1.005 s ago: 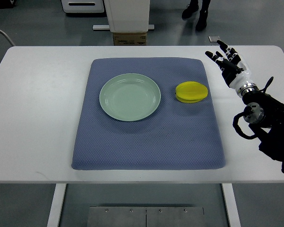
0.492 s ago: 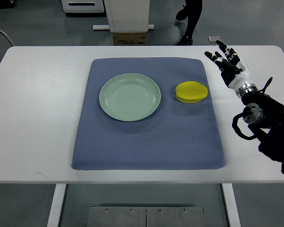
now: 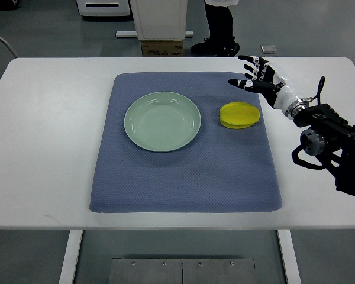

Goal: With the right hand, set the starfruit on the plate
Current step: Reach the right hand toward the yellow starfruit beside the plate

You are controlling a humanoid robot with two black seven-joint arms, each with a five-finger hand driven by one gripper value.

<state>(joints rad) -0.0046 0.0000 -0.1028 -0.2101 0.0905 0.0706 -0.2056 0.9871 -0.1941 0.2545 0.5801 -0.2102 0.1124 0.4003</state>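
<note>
A white rectangular bench point(image 3: 53, 136) carries a blue-grey textured fabric mat point(image 3: 183, 183); on the mat's left half sits a round pale green ceramic plate point(image 3: 163, 121), bare inside; to the right of the plate, apart from it and also on the mat, lies the yellow ridged starfruit point(image 3: 240, 115), resting on its side near the mat's right edge. The right hand point(image 3: 262, 80), white with black joints, comes in on a black arm from the picture's right edge; it hangs over the mat's upper right corner, just beyond the starfruit and not touching it; its fingers point(image 3: 246, 59) are spread apart and stretched toward the left, holding nothing. The black forearm and cabling point(image 3: 331, 139) lie over the bare bench to the right of the mat. Beyond the far edge of the bench, on the grey floor, stand a person's dark legs and shoes point(image 3: 219, 32), beside a white pedestal base point(image 3: 160, 21) with a small cardboard box point(image 3: 162, 48) at its foot.
</note>
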